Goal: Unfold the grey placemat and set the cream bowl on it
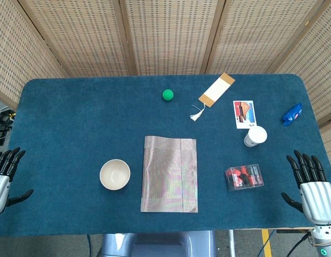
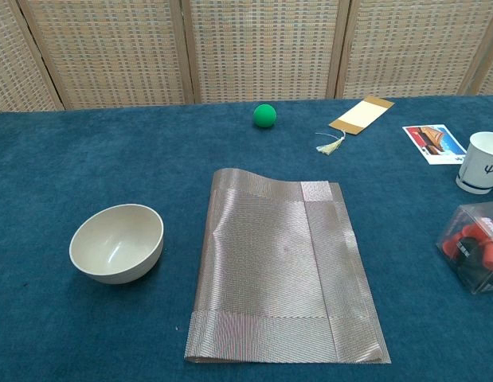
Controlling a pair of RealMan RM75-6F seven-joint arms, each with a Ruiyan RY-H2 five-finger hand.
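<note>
- Left hand (image 1: pixel 4 174): hovered well above the table's left edge, fingers spread, holding nothing; partly cut off by the frame. Seen in the head view only.
- Right hand (image 1: pixel 314 184): hovered well above the right edge, fingers apart and empty; likewise head view only.
- Bowl (image 1: pixel 115 174): cream, upright, empty, just left of the placemat and not touching it.
- Placemat (image 1: pixel 170 174): grey, still folded, front centre of the table (image 1: pixel 74 118). The chest view showed a raised ripple along its far edge (image 2: pixel 254 181), which the head view flattened out.
- Red items in a clear box (image 1: pixel 244 177): right of the placemat; cut off by the chest view's edge, contents hard to make out.
- Cup (image 1: pixel 255 136), card (image 1: pixel 244 114), bookmark (image 1: pixel 216 90), ball (image 1: pixel 168 95): ranged along the far half.
- Blue object (image 1: pixel 292 114): far right, head view only; too small to identify.
</note>
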